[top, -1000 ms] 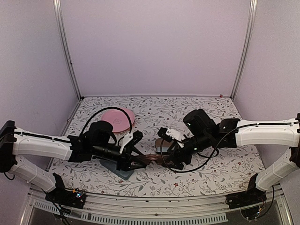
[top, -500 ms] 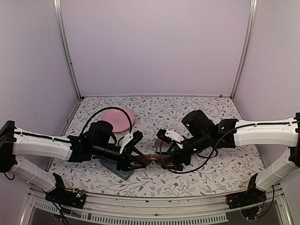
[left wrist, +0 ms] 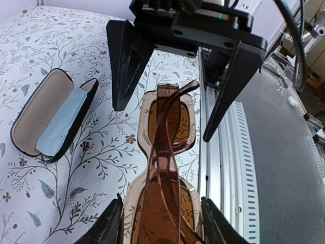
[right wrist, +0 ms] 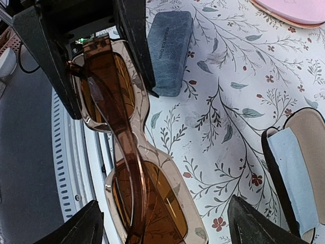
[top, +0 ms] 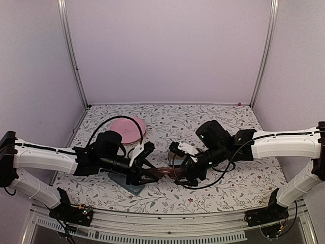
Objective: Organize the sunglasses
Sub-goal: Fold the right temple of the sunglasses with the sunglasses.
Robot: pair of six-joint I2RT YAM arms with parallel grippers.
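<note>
My left claw (left wrist: 161, 226) is clamped on one lens of the reddish-brown sunglasses (left wrist: 165, 147), holding them above the floral-print desk (top: 218, 119). My right claw (right wrist: 165, 229) stands wide open around the other lens, with gaps on both sides. A grey-blue case (right wrist: 169, 51) lies under the left claw, an open black case (left wrist: 48, 119) lies beside the right claw, and a pink dish (top: 129, 129) sits beyond the left. Plain lilac walls (top: 167, 51) enclose the desk.

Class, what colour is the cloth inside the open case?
Pale blue; the cloth shows best in the left wrist view.
</note>
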